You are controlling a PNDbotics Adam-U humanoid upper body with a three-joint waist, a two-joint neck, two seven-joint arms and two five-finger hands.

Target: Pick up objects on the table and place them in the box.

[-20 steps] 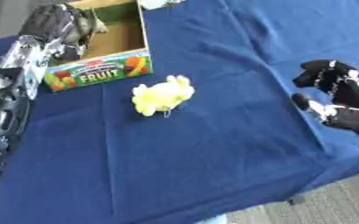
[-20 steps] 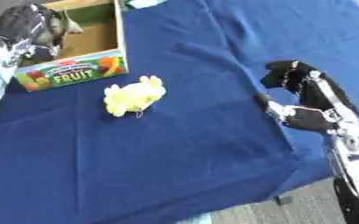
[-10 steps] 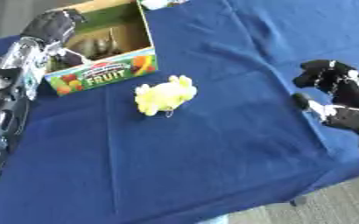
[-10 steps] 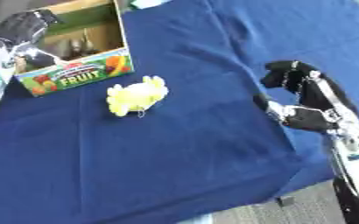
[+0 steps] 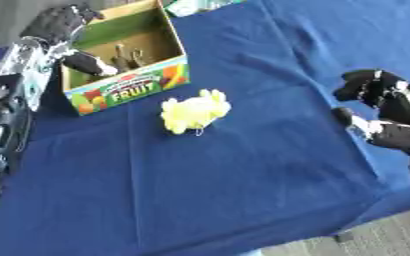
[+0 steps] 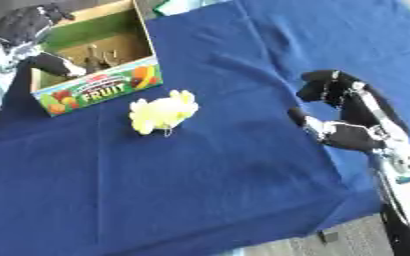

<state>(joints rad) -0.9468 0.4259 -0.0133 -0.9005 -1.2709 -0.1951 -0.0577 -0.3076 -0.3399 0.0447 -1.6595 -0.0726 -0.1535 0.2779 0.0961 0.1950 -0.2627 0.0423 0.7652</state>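
A cardboard box (image 5: 130, 87) with a "FRUIT" label stands open at the upper left of the blue tablecloth. A dark object (image 5: 126, 56) lies inside it. My left hand (image 5: 58, 24) hovers over the box's left wall, open, its thumb (image 5: 92, 65) reaching down into the box and holding nothing. A yellow plush toy (image 5: 194, 111) lies on the cloth just in front of the box's right corner. My right hand (image 6: 348, 117) hovers at the right edge, far from the toy, its fingers up and relaxed, empty.
The blue cloth (image 5: 243, 190) covers the whole table. Its front edge runs along the bottom right, with grey floor (image 5: 366, 240) beyond. A green and white item (image 5: 189, 6) lies behind the box at the top edge.
The left hand let the dark object go into the box and drew back toward the box's left wall. The toy and right hand stayed put; the view shifted slightly.
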